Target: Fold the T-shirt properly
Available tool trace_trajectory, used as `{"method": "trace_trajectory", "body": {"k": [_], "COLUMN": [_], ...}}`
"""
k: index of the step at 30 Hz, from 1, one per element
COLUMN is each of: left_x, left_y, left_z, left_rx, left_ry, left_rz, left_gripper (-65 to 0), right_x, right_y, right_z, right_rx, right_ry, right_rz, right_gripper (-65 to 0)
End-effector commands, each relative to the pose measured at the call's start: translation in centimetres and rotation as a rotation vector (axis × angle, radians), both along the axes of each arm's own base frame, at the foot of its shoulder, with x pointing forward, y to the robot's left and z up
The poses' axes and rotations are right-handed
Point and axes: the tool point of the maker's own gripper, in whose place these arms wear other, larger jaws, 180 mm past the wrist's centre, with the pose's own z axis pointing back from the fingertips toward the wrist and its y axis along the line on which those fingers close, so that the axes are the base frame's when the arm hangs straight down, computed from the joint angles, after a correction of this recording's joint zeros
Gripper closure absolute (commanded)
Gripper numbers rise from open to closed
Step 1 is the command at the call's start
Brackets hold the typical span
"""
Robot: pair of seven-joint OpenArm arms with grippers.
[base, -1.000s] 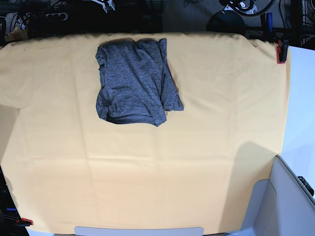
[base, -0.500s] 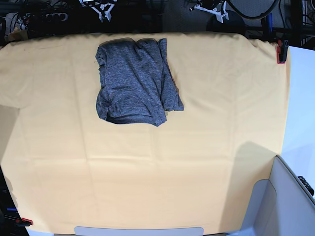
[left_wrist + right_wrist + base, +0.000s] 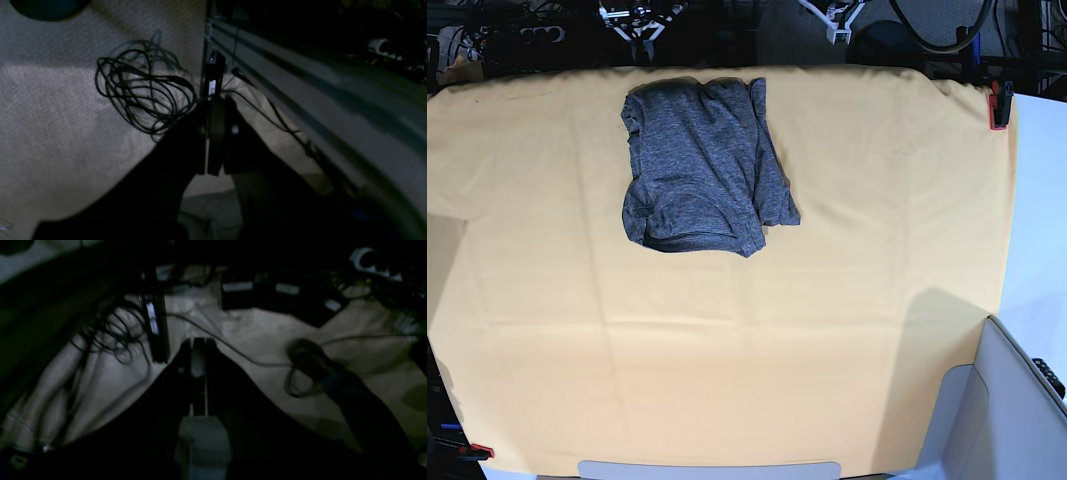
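Note:
The T-shirt point(image 3: 702, 165) is a dark grey heathered bundle, folded into a rough rectangle, lying on the yellow-orange cloth point(image 3: 827, 300) at the far left-centre of the table. Neither gripper touches it. My right gripper point(image 3: 634, 22) hangs beyond the table's far edge, just past the shirt, and my left gripper point(image 3: 837, 22) hangs beyond the same edge further right. In the wrist views the left gripper point(image 3: 215, 100) and the right gripper point(image 3: 199, 341) show dark fingers pressed together with nothing between them, above the floor behind the table.
Red clamps point(image 3: 999, 105) point(image 3: 477, 450) pin the cloth at the far right and near left corners. A pale grey bin point(image 3: 1017, 400) stands at the near right. A coiled black cable point(image 3: 143, 93) and power strips point(image 3: 267, 290) lie on the floor behind the table.
Both grippers have come further into the base view at the far edge; the left one has shifted leftwards. The T-shirt has not moved.

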Motion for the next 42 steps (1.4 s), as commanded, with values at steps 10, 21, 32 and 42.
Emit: {"method": "trace_trajectory", "body": {"k": [10,21,32,42], "left_x": [-1.0,-1.0,-1.0,-0.6], "left_y": [1.2,2.7,1.8,-1.0], "left_z": [-0.4,-0.5,-0.5,-0.5], "left_rx": [0.074,0.185,0.172,0.131], "left_ry": [0.029,0.032,0.030,0.020], "left_rz": [-0.110,-0.196,-0.187,-0.182], "left_gripper": [-0.4,-0.4,-0.4,-0.4], "right_x": [0.0,1.2,0.7,1.2], "right_y": [4.3,5.7,5.8,5.4], "right_z": [-0.5,-0.3,-0.4,-0.3], "right_rx": [0.038,0.059,0.059,0.054], "right_ry": [-0.013,-0.032,-0.023,-0.031], "right_rz": [-0.030,-0.031,-0.025,-0.026], "right_gripper": [0.0,0.0,0.0,0.0]}}
